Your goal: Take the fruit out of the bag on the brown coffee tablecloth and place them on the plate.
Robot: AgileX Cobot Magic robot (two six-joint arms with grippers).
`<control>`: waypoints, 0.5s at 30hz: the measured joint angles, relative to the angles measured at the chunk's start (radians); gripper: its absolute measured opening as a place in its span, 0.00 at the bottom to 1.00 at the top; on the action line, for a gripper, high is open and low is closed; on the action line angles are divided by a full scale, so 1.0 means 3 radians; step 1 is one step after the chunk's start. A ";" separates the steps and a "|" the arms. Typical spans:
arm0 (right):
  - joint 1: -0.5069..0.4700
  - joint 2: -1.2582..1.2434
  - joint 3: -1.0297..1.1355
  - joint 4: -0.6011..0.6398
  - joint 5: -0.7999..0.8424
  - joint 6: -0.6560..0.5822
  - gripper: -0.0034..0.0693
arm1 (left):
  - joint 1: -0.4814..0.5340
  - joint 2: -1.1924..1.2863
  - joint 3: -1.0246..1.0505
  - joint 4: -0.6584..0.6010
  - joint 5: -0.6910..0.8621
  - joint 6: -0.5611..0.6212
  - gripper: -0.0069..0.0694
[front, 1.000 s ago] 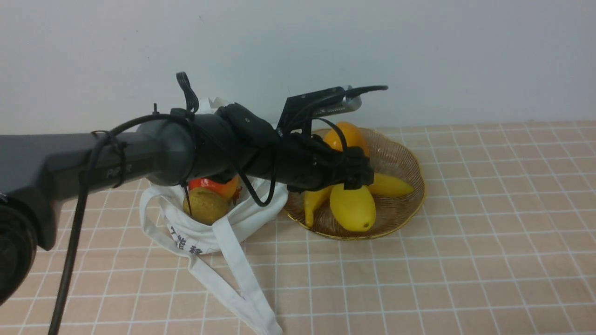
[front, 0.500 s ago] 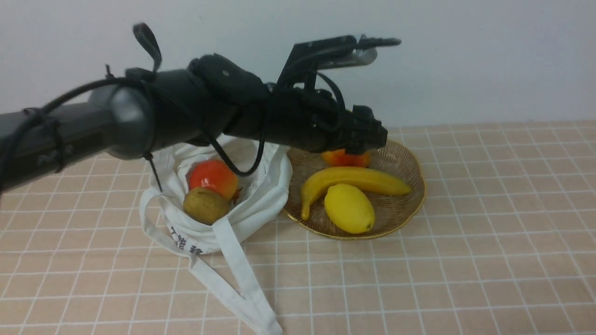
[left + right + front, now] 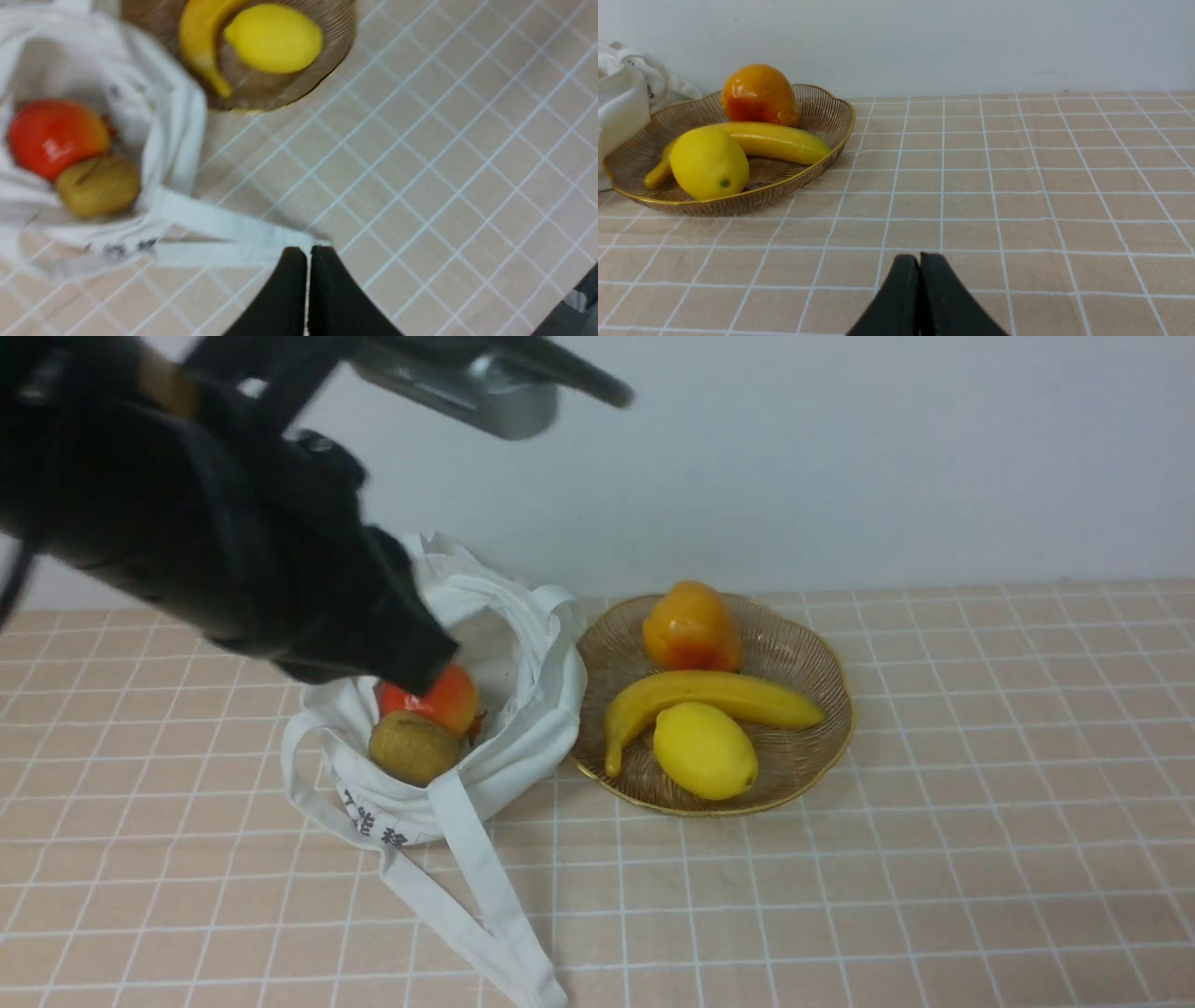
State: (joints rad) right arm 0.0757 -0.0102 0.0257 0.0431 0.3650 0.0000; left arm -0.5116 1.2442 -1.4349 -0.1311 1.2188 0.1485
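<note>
The white bag lies open on the checked tablecloth, holding the red-orange fruit and the brown-green kiwi. The golden wire plate beside it holds the yellow lemon, a banana and an orange pear-shaped fruit. My left gripper is blurred above the bag's mouth. In the left wrist view it is shut and empty, with the red-orange fruit, kiwi and lemon below. My right gripper is shut and empty over bare cloth.
The bag's long straps trail toward the front edge. A pale wall rises right behind the bag and plate. The right wrist view shows the plate and the bag's edge off to one side.
My left gripper left the lemon in the plate, rose, and swung left and nearer the camera, over the bag. The lemon lies still beside the banana.
</note>
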 joint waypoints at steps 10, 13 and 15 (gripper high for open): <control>0.0000 0.0000 0.0000 0.0000 0.0000 0.0000 0.03 | 0.0000 -0.2094 0.1445 0.0107 -0.0465 -0.0288 0.08; 0.0000 0.0000 0.0000 0.0000 0.0000 0.0000 0.03 | 0.0000 -0.2747 0.2185 0.0048 -0.1088 -0.0322 0.08; 0.0000 0.0000 0.0000 0.0000 0.0000 0.0000 0.03 | 0.0000 -0.3167 0.2675 0.0044 -0.1583 -0.0388 0.08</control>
State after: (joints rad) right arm 0.0757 -0.0102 0.0257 0.0431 0.3650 0.0000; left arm -0.5116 0.2941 -0.6325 -0.1179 0.7440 0.0321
